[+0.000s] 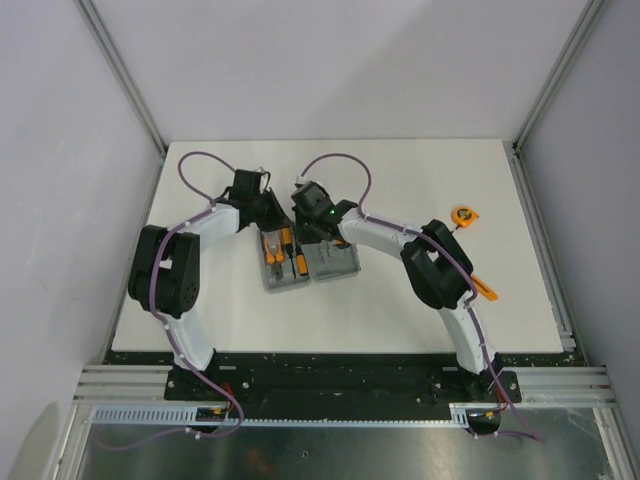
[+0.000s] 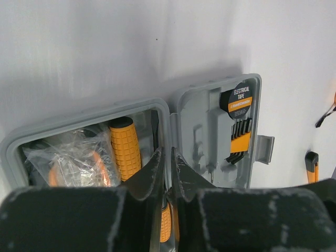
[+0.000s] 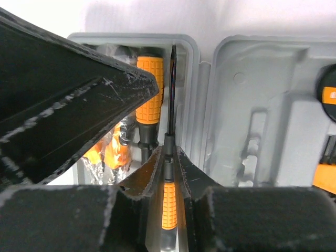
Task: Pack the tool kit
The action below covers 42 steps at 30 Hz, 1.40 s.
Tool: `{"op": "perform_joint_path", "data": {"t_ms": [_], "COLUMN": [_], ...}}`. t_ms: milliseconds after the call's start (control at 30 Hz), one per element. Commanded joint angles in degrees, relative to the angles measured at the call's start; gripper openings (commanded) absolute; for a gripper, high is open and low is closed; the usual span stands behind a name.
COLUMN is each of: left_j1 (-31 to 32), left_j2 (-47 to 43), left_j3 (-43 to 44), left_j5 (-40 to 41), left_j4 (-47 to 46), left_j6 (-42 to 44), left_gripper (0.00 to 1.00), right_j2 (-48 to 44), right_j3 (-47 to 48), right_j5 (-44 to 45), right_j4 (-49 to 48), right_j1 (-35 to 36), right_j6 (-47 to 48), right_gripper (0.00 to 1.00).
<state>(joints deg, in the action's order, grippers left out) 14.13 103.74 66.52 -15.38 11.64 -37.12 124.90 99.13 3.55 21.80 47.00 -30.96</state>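
**Slim screwdriver lined up at the hinge-side slot**

My right hand [image 3: 168, 156] pinches the slim screwdriver [image 3: 171, 94] at its neck, tip toward 12 o'clock. I judge that this lines it up with the channel along the left tray's hinge wall. My left hand [image 2: 166, 160] hovers over the same spot, fingers nearly pressed together; I cannot tell whether they nip anything. The grey case [image 3: 195, 58] lies open flat mid-desk [image 1: 400, 170], slots up, with a fat-handled screwdriver [image 2: 125, 149] and electrical tape [image 2: 237, 100] seated. From the case, the tape measure [image 1: 463, 215] at 2 o'clock and an orange-handled tool [image 1: 482, 287] at 3 o'clock lie unpacked.

Grey case [image 1: 336, 268] open flat, perhaps half-packed
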Motion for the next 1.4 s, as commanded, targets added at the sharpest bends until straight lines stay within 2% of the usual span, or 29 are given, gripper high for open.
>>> {"op": "perform_joint_path", "data": {"t_ms": [0, 433, 700, 800, 900, 1267, 1367], "left_j1": [0.15, 0.2, 0.47, 0.8, 1.34, 2.74, 2.77], "left_j2": [-0.91, -1.02, -1.14, -1.26, -0.78, 0.75, 0.71], "left_j3": [1.25, 0.53, 0.03, -0.39, -0.39, -0.05, -0.19], "left_j5": [-0.01, -0.34, -0.97, -1.19, -1.38, 1.28, 2.59], "left_j4": [-1.35, -1.32, -1.31, -1.26, -1.31, -1.29, -1.16], "left_j6": [0.4, 0.13, 0.2, 0.14, 0.08, 0.19, 1.11], "left_gripper": [0.13, 0.14, 0.14, 0.14, 0.14, 0.08, 0.07], "right_j2": [2.08, -0.06, 1.08, 0.95, 0.51, -2.82, -4.91], "right_j3": [2.35, 1.69, 3.87, 5.12, 6.05, 5.8, 1.9], "right_j5": [-2.71, -5.09, -4.34, -4.29, -4.08, 0.26, 1.04], "right_j4": [-1.13, 5.94, 7.13, 6.72, 6.05, 7.88, 8.31], "right_j1": [0.09, 0.67, 0.52, 0.34, 0.23, 0.09, 0.79], "right_j6": [1.66, 3.37, 2.63, 2.16, 2.27, 0.73, 0.54], "right_gripper": [0.16, 0.14, 0.14, 0.06, 0.03, 0.1, 0.19]}}
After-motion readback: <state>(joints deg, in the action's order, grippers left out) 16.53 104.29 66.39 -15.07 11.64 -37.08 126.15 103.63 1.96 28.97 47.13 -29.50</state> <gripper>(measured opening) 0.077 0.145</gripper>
